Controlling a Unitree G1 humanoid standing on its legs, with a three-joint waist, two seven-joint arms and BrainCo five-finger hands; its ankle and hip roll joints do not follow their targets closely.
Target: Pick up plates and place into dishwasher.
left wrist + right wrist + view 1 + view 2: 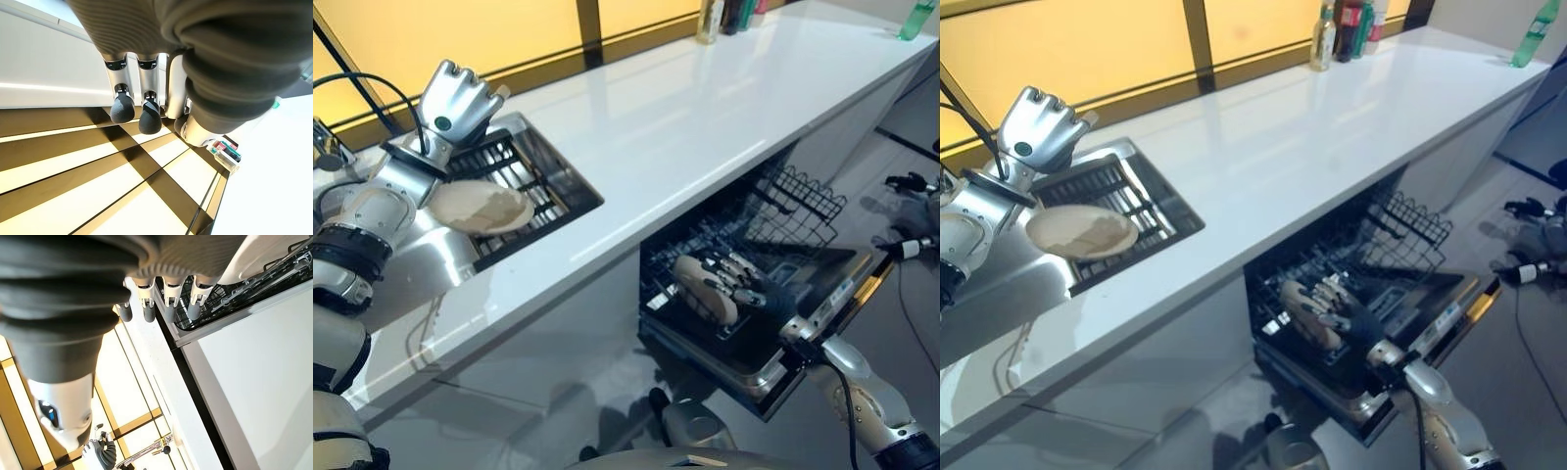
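A beige plate [480, 208] lies on the black rack in the sink [533, 166], left on the white counter. My left hand [460, 98] hangs above the sink's rear corner with curled fingers [122, 107] and nothing in them. Under the counter the dishwasher's lower rack [705, 328] is pulled out. A second beige plate [697, 286] stands on edge in it, and my right hand [739, 284] is held open against this plate from the right. The right wrist view shows the plate's pale rim [259, 254] past the fingers [168, 303].
The dishwasher door [837, 289] lies open toward me, and an upper wire rack [798, 196] sticks out above it. Bottles [724, 15] stand at the counter's back, a green bottle [917, 20] at its far right. A faucet [325, 147] is left of the sink.
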